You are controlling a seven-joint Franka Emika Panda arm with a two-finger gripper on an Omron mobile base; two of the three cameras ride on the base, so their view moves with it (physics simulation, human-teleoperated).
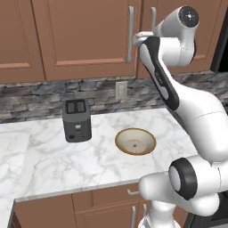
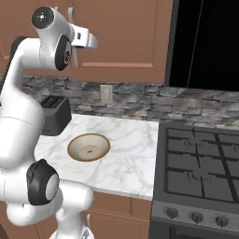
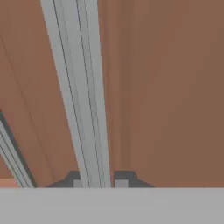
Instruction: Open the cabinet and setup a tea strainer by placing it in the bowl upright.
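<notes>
My pincer (image 3: 97, 183) is clamped on the cabinet's right-door handle (image 3: 81, 96), tips pinching the silver bar. Next I'd pull straight out, then follow the hinge's arc so the bar doesn't slip. The bowl (image 1: 135, 141) waits on the counter (image 1: 53, 156) beside the toaster (image 1: 76, 120). The cabinet (image 1: 89, 35) is shut, strainer presumably inside. No readable writing anywhere.

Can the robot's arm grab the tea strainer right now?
Probably not yet. The cabinet doors look closed, and the end effector is shut on a door handle.
</notes>
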